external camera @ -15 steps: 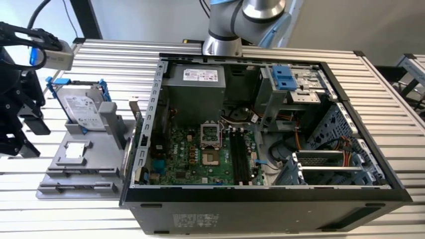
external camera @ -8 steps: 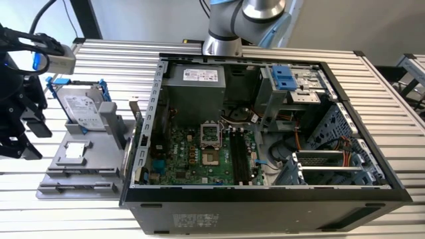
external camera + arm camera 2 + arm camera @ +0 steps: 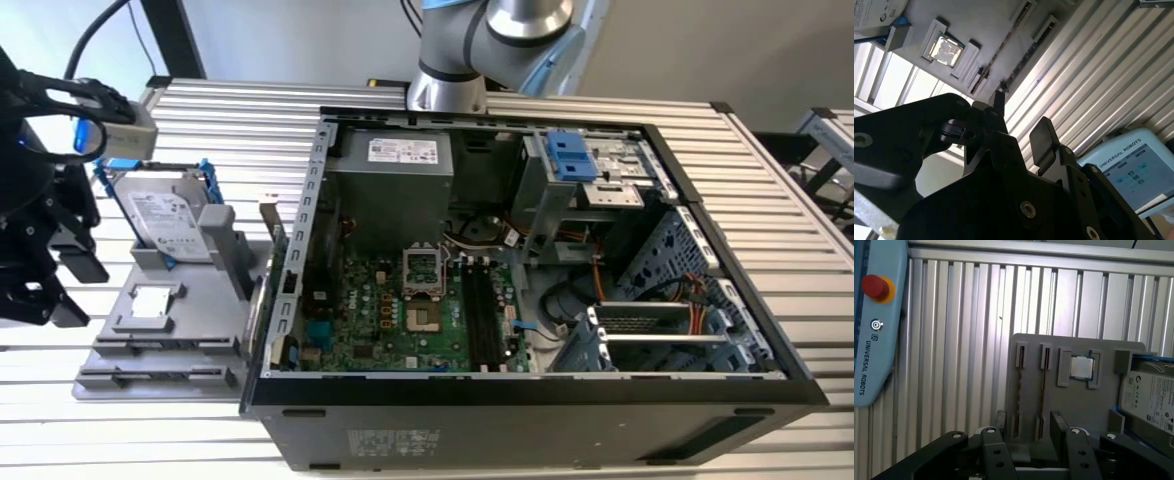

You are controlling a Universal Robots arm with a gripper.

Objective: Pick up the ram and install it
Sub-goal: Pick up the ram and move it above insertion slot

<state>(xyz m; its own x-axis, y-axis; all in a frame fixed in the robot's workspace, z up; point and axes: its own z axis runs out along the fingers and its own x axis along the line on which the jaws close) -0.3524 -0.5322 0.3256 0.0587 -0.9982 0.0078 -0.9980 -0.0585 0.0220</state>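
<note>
The ram (image 3: pixel 1043 390) is a thin dark stick standing on edge in one slot of the grey holder (image 3: pixel 1104 405), beside the small square silver plate (image 3: pixel 1082 367). In the first wrist view my gripper (image 3: pixel 1027 427) is open above the holder's slotted end, with the ram's lower end seen in the gap between its black fingers (image 3: pixel 993 440). Nothing is held. The second wrist view shows the gripper (image 3: pixel 1021 120) open too, apart from the holder (image 3: pixel 989 30). In the exterior view the gripper (image 3: pixel 60 285) hangs at the far left, beside the holder (image 3: pixel 167 335).
The open computer case (image 3: pixel 534 400) with its motherboard (image 3: pixel 387 320) lies at the centre, to the exterior view's right of the holder. A silver hard drive (image 3: pixel 167 215) in a blue-edged bracket stands on the holder. A teach pendant (image 3: pixel 874 325) lies on the ribbed table (image 3: pixel 954 365).
</note>
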